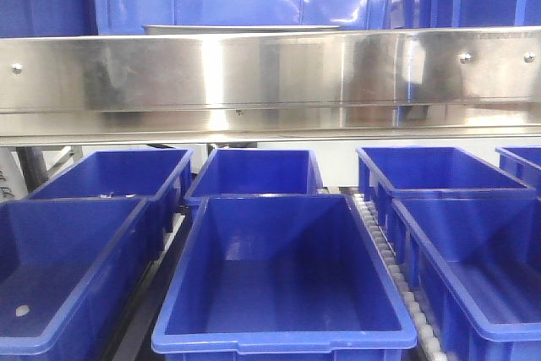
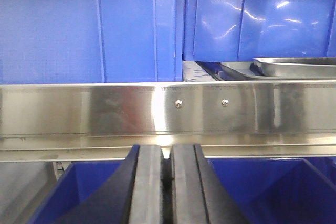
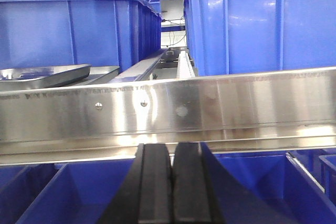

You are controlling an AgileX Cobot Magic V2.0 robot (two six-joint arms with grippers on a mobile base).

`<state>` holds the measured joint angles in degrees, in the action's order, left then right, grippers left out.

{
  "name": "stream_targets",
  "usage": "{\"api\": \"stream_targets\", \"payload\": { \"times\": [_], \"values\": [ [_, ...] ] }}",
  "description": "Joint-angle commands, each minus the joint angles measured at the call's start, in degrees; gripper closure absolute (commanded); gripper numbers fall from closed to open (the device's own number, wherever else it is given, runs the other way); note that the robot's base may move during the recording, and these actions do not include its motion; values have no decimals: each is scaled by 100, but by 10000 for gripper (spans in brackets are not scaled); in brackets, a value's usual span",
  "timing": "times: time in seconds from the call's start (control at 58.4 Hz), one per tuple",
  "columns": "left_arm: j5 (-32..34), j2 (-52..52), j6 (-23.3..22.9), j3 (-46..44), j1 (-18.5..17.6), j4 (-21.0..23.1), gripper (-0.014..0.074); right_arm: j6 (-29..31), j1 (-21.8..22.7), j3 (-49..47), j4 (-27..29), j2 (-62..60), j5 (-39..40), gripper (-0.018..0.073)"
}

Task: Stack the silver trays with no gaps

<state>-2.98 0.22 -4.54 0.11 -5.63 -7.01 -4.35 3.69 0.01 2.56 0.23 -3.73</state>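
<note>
The silver trays [image 2: 294,67] lie on the upper shelf behind the steel rail, one resting at a tilt on another. They show at the right of the left wrist view, as thin silver trays [image 3: 50,74] at the left of the right wrist view, and as a flat rim [image 1: 241,29] in the front view. My left gripper [image 2: 167,153] is shut with nothing held, below the rail and left of the trays. My right gripper [image 3: 171,150] is also shut and empty, below the rail and right of the trays.
A broad steel rail [image 1: 270,73] with screw heads runs across in front of the shelf. Tall blue bins [image 2: 89,24] stand on the shelf on both sides of the trays. Several open blue bins [image 1: 279,281] sit on roller tracks [image 1: 397,268] below.
</note>
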Motion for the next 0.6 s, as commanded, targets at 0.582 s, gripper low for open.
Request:
{"api": "stream_targets", "payload": {
  "times": [0.582],
  "values": [
    [-40,-22,2,-11,21,151,611,27,22,-1,24,-23,116,640]
  ]
}}
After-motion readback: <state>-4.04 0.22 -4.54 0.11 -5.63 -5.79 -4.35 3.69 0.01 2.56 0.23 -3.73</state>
